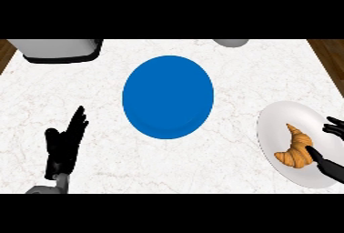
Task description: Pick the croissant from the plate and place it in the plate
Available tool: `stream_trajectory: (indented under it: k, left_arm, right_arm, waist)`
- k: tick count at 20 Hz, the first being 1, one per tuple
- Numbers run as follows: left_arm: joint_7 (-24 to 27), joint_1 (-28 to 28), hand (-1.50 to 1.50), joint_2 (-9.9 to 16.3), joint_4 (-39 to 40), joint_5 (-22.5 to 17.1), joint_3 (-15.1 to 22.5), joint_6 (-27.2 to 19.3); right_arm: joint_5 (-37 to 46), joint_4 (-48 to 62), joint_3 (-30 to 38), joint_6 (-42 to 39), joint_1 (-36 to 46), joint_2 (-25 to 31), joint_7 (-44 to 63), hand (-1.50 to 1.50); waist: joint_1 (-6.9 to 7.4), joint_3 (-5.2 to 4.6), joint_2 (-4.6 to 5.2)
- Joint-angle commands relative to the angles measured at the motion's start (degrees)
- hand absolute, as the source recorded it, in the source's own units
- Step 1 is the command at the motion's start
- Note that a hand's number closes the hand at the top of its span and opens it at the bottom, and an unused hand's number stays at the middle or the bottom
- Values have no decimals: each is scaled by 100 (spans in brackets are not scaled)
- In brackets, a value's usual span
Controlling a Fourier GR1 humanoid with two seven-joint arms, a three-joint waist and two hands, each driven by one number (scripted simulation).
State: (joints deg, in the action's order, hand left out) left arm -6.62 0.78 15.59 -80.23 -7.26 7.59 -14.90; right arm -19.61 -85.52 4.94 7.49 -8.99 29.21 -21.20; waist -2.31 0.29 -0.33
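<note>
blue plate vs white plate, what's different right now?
Colour: the blue plate is solid blue; the white plate is white.
Load: the blue plate holds nothing; the white plate carries the croissant, with the right hand at it.
Place: the blue plate sits mid-counter, fully in view; the white plate lies at the right edge, partly cut off.
Both are round and lie flat on the marble counter.

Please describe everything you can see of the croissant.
The croissant is a golden-brown, curved pastry with ridged bands across its body. It has a thin pointed end toward the top and a thicker, wider end below. It lies flat on the white plate at the right side of the counter. The right hand is at it: one black finger lies against its lower right side, another part of the hand shows just to its upper right. It is not lifted yet.
</note>
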Motion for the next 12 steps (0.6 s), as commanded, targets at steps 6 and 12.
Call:
stream_trajectory:
  k: [6, 12]
  left_arm:
    - [-645, 200, 0, -74, -368, 257, 204, -197]
    - [-412, 250, 0, -104, -196, 244, 121, -39]
  right_arm:
    - [1532, 422, -127, -194, -540, 1159, -369, -150]
    - [2098, -151, -355, -508, -328, 1945, 1048, -150]
  waist:
    - [242, -31, 30]
    - [228, -40, 34]
